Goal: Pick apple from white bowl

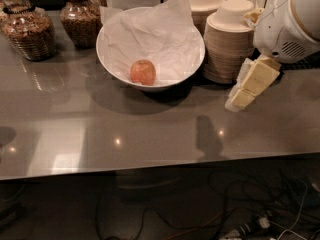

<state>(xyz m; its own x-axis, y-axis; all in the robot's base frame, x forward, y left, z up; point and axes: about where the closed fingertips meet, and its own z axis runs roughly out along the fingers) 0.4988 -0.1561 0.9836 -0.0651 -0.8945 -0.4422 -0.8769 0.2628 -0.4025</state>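
A small reddish-orange apple [143,72] lies in the front part of the white bowl [113,69], on the crumpled white paper that lines it. The bowl stands at the back middle of the grey counter. My gripper [240,98] hangs at the right, its cream fingers pointing down and left above the counter. It is well to the right of the bowl and in front of the stacked bowls. It holds nothing.
Two stacks of cream disposable bowls [227,41] stand just right of the white bowl. Two glass jars of nuts [30,31] stand at the back left. The counter's front edge [150,166] runs across the lower middle, with cables on the floor below.
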